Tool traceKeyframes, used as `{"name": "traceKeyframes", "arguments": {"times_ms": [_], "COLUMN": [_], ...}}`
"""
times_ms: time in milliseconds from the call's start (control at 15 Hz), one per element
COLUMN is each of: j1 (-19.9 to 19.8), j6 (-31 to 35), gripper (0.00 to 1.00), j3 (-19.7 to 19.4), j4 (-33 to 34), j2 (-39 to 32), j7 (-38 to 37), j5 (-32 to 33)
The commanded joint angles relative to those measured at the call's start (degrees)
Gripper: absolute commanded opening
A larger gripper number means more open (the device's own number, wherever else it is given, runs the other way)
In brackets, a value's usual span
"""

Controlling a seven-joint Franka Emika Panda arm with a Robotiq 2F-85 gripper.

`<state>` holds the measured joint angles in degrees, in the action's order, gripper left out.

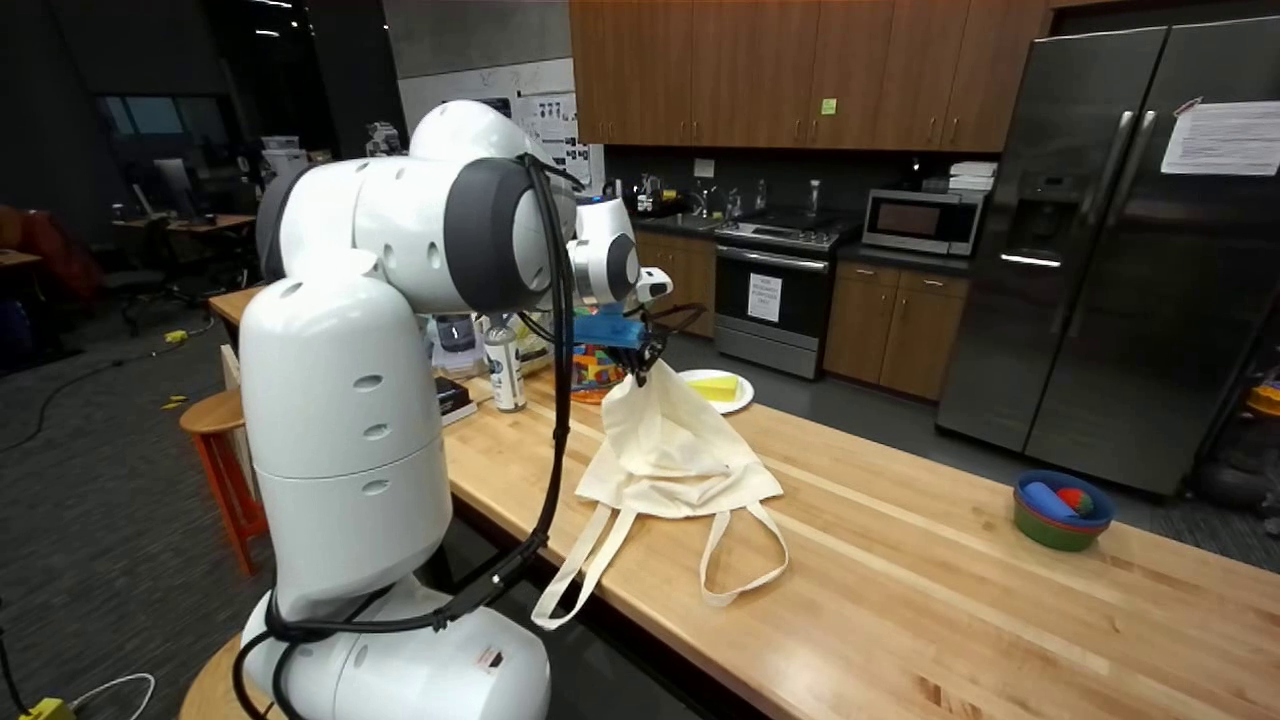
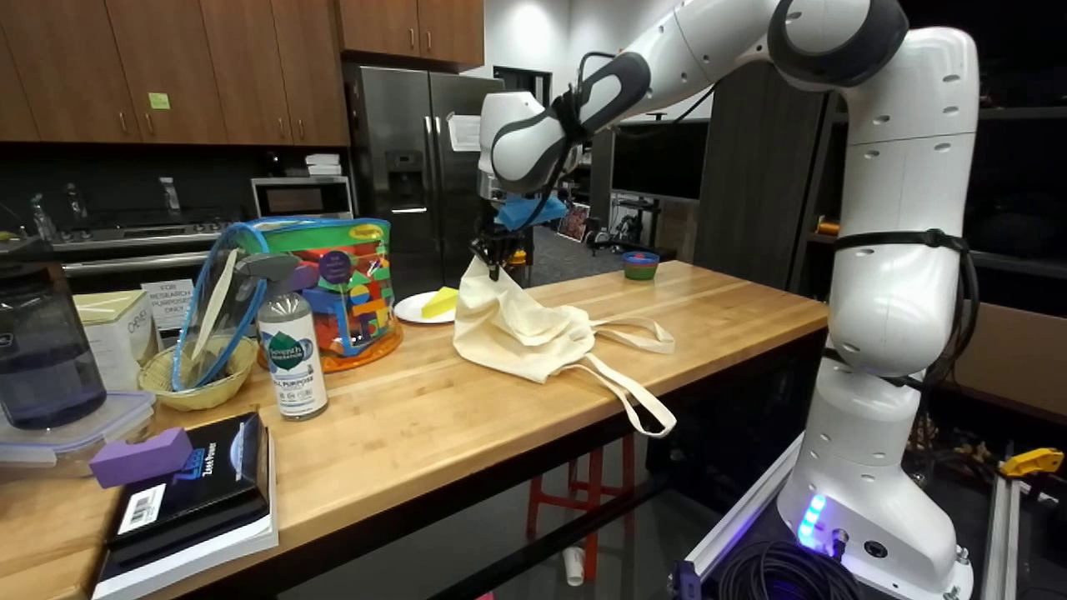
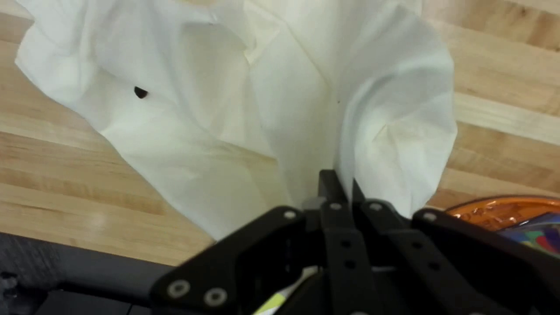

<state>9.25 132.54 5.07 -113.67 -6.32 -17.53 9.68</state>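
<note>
The jaws were clamped on a gathered fold of the cream tote bag point(image 1: 690, 460), which rose to a peak at their tips; the rest of it lay crumpled on the wooden counter point(image 1: 900, 560). In an exterior view, with the bag as the dial's centre, one strap point(image 1: 548, 618) ran toward 7 o'clock and hung over the counter's near edge, while the second strap point(image 1: 722, 600) lay looped at 5 o'clock, inside that edge. At 1 o'clock, just beside the bag, sat a white plate point(image 1: 744, 400) with a yellow wedge point(image 1: 714, 388); whether cloth met its rim could not be told. Toward 3 o'clock a long stretch of wood reached to the stacked bowls point(image 1: 1058, 537), well apart. Room was tighter where a clear bag of coloured blocks point(image 1: 592, 372) stood between 10 and 11, and a spray can point(image 1: 505, 365) at 10. In the wrist view its orange base point(image 3: 490, 214) showed near the cloth between 3 and 4 o'clock of the jaws, and the counter's edge crossed between 8 and 9.
</note>
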Motion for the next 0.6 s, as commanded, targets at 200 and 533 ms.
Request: {"name": "traceKeyframes", "arguments": {"times_ms": [200,533], "j1": [3.70,5.96], "j6": [0.75,1.22], "gripper": [0.01,0.01], "j3": [4.33,7.44], "j4": [-7.43,-11.33], "j2": [4.72,5.32], "j7": [-1.89,-4.75], "j5": [4.61,6.45]}}
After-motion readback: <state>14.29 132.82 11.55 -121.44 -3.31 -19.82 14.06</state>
